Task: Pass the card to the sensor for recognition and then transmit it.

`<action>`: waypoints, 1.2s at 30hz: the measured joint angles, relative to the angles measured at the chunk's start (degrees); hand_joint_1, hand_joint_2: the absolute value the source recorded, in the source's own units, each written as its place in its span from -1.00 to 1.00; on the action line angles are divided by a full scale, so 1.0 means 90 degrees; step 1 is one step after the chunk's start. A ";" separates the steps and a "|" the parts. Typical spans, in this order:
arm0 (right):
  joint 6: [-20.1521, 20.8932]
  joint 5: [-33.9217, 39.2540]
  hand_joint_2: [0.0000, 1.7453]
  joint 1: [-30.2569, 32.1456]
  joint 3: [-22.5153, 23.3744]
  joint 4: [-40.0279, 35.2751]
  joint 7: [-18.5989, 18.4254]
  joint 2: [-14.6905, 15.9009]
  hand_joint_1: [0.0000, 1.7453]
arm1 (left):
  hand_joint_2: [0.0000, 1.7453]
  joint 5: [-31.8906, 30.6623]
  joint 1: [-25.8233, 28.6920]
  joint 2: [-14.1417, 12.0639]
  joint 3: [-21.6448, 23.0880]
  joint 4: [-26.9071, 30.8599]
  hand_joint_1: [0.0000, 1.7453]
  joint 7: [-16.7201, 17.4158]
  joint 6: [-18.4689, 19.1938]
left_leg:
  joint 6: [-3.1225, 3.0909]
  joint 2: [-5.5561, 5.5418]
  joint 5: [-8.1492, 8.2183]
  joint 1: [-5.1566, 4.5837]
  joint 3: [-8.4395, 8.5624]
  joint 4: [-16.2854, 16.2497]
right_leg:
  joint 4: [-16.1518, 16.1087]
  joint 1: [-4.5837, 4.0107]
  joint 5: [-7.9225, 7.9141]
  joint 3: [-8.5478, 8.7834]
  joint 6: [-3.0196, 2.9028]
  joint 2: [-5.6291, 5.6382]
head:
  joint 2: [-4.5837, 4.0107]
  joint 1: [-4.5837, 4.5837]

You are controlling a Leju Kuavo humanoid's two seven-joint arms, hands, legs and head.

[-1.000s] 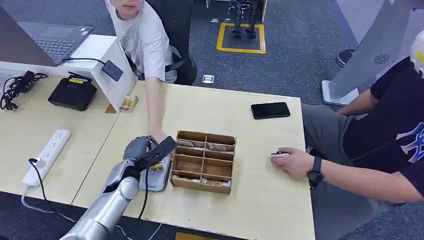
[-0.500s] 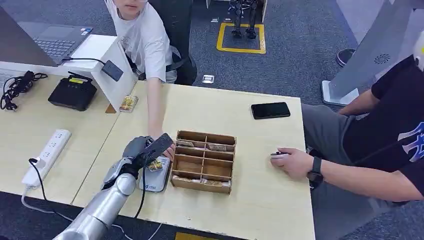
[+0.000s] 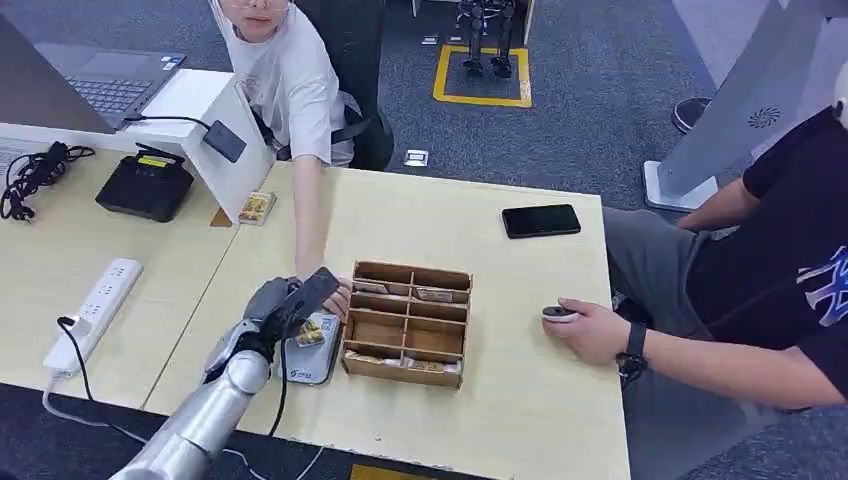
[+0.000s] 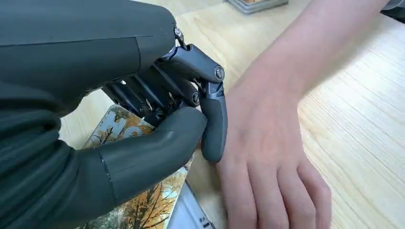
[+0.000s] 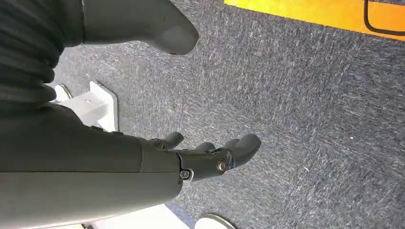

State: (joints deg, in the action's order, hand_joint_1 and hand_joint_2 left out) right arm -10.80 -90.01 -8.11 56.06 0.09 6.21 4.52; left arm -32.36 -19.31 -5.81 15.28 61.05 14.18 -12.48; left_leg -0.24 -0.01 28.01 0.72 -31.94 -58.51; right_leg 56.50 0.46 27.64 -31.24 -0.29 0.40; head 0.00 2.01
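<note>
Our left hand (image 4: 157, 124) pinches the thin, stiff autumn-tree printed card (image 4: 138, 205) by its edge above the white sensor pad (image 3: 300, 362); light, probably slippery; right hand (image 5: 210, 157) hangs with fingers apart.

Office workspace with light wooden desks on grey-blue carpet.

Two pale wood desks (image 3: 480, 230) stand pushed together on a dark grey-blue carpet (image 3: 590, 120) marked with a yellow square outline (image 3: 482, 75). On the desks are an open laptop (image 3: 110, 85), a white power strip (image 3: 95, 310) with a cable plugged in, a coil of black cables (image 3: 35, 170), a black desk device (image 3: 148, 185), a black phone (image 3: 541, 220) and a small wooden compartment organiser (image 3: 408, 322). Two people sit at the desks.
</note>
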 joint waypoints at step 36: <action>-0.0032 0.0000 1.00 0.0018 0.0063 0.0002 0.0024 -0.0015 -1.00 | 1.00 0.1264 0.0209 -0.0012 -0.0311 0.0136 1.00 -0.0359 -0.0160 | 0.0000 0.0000 0.0000 0.0000 0.0001 0.0000 | 0.0000 0.0000 -0.0001 -0.0001 0.0001 0.0000 | 0.0000 0.0002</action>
State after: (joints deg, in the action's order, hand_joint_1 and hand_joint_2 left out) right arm -11.08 -90.01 -7.95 56.63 0.11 6.43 4.39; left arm -20.99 -17.43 -5.92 12.48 62.27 10.95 -13.92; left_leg -0.25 -0.01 28.01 0.72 -31.94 -58.51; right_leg 56.50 0.46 27.64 -31.25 -0.28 0.41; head 0.00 2.03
